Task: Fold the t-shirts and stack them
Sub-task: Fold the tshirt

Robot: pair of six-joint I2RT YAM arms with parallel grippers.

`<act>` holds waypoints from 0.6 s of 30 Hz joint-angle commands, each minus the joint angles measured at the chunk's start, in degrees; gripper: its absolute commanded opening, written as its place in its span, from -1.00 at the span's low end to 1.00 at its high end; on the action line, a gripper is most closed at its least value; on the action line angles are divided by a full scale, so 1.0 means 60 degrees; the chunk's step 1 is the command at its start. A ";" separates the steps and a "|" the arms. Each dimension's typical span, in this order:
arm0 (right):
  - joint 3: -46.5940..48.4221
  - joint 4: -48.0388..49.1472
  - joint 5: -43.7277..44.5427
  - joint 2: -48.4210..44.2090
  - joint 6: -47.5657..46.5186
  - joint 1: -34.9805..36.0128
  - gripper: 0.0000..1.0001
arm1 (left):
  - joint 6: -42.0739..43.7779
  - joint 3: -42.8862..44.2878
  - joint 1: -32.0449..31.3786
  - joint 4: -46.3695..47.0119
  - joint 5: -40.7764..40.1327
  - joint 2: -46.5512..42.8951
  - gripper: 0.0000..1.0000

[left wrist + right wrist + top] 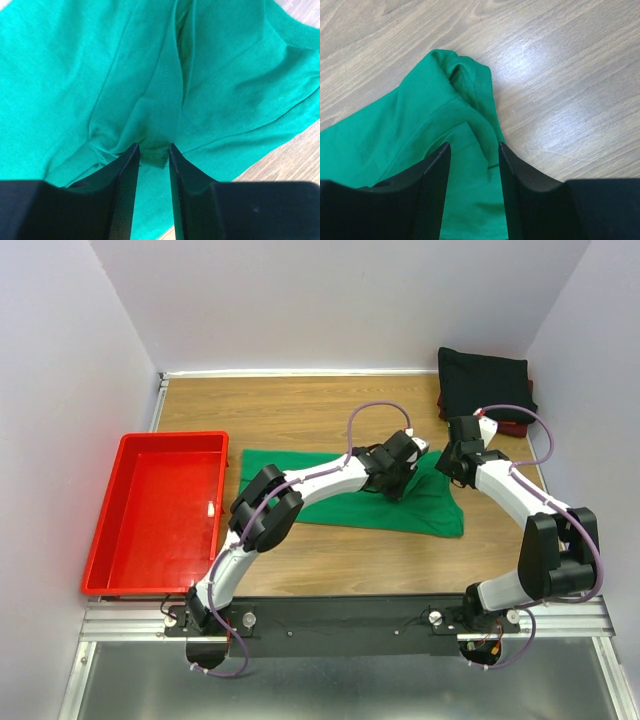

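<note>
The bright green t-shirt (330, 502) lies spread across the middle of the table. My left gripper (398, 480) is down on its right part, and in the left wrist view (152, 147) the jaws stand narrowly open with a small raised fold of green cloth (100, 75) between the tips. My right gripper (447, 465) is open at the shirt's far right corner; its wrist view (474, 145) has the cloth (410, 125) bunched in a raised fold at the part-open gap. The black t-shirt (483, 380) sits folded at the back right on the dark red one (515, 427).
A red plastic tray (105, 530) stands at the left with a small white bit inside. Walls close in the table at the back and on both sides. Bare wood (560, 75) shows just right of the shirt's corner.
</note>
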 commanded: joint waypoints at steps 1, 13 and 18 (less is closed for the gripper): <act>0.0085 -0.0024 -0.0097 0.0116 0.0038 -0.0045 0.00 | 0.0162 0.0202 -0.0090 -0.0127 -0.0189 0.0199 -0.31; 0.0027 0.0020 -0.0067 0.0233 0.0038 -0.0060 0.00 | 0.0030 -0.0281 -0.0090 -0.0127 -0.0937 -0.0314 -0.97; 0.0012 0.0035 -0.0111 0.0292 0.0067 -0.0060 0.00 | -0.0029 -0.0632 -0.0090 -0.0142 -0.1229 -0.0592 -1.00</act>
